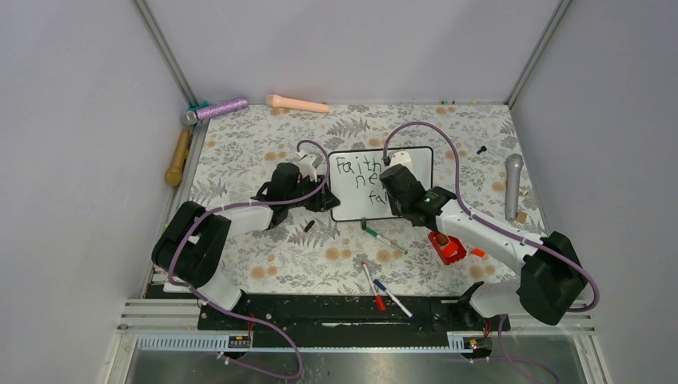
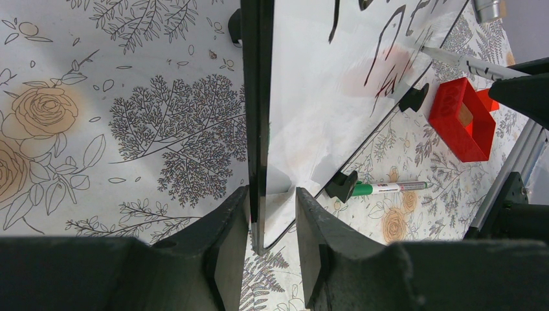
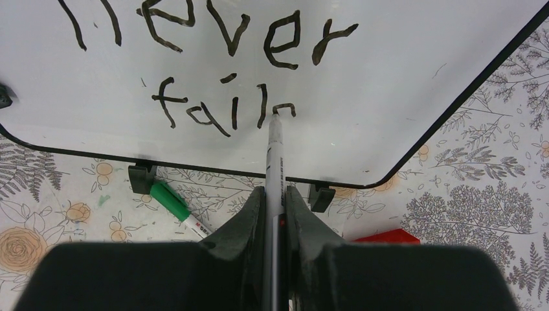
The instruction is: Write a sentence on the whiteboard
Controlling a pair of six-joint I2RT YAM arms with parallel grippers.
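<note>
Two claws are busy: the left claw [image 2: 272,197] clamps the whiteboard [image 1: 352,208] edge at frame centre, and the right claw [image 3: 275,197] clenches the marker [image 3: 275,149], tip on the sentence [image 3: 234,115]. If I press too hard, the board may slip and smear letters.

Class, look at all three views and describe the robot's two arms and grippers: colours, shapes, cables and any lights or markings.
Both the left arm and right arm have smooth white links between bulky black joint housings. A purple cable loops along each. A small green light glows on the right wrist. The left gripper and right gripper each have two matte black wedge-shaped fingers.
</note>
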